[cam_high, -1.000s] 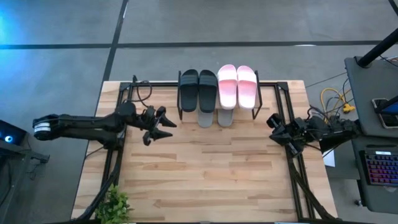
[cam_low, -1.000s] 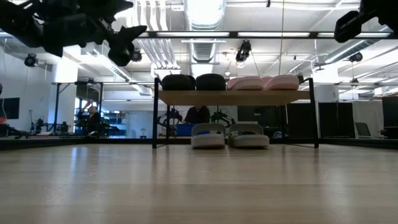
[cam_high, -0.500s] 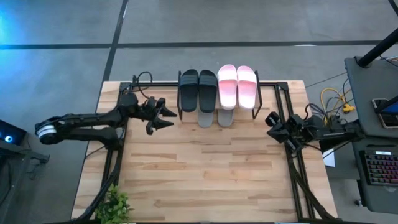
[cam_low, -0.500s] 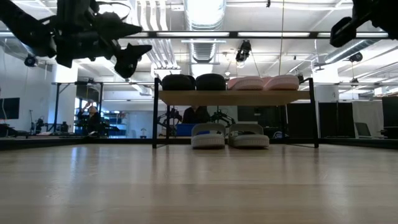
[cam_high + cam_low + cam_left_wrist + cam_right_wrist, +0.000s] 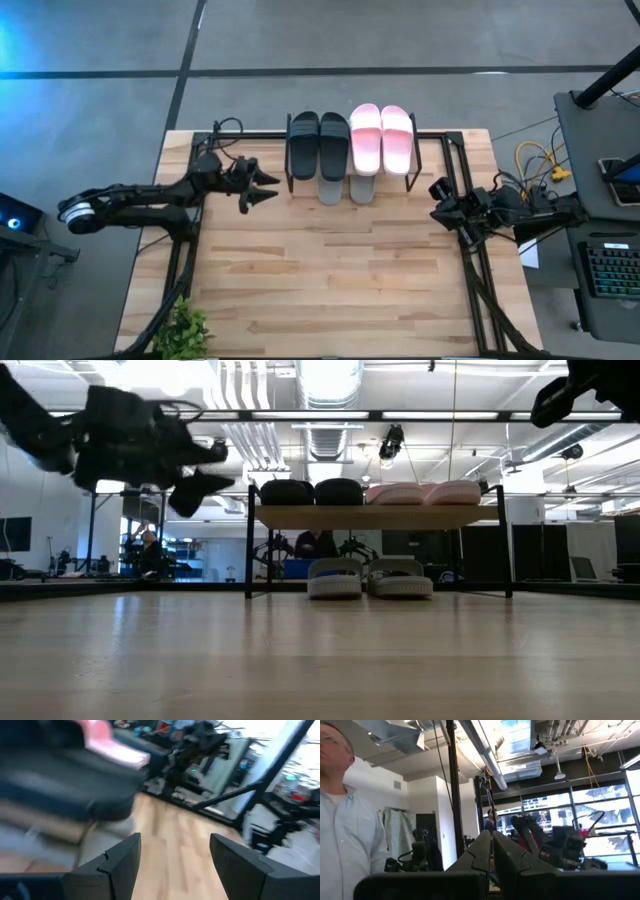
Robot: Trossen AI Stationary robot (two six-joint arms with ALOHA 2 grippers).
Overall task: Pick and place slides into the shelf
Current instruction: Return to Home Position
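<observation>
- Hovering above the table [image 5: 330, 280] just beside the shelf's left end, the left gripper [image 5: 270, 188] has its fingers partly open with nothing between them.
- Over at the table's right edge waits the right gripper [image 5: 438, 200], fingers pressed together and carrying nothing.
- All six slides are in place. The black pair [image 5: 319, 145] and the pale pink pair [image 5: 382, 138] sit side by side on top of the shelf [image 5: 380, 517]. The grey pair [image 5: 370, 578] rests on the table underneath, ends poking out the front.
- The job looks finished, and only parking the left arm seems to remain. My call is to lift clear first, then swing away from the shelf's thin dark frame so nothing gets nudged.
- The slides look soft, matte and foamy, with broad rounded straps. The shelf board is light wood, and the table is pale planks.
</observation>
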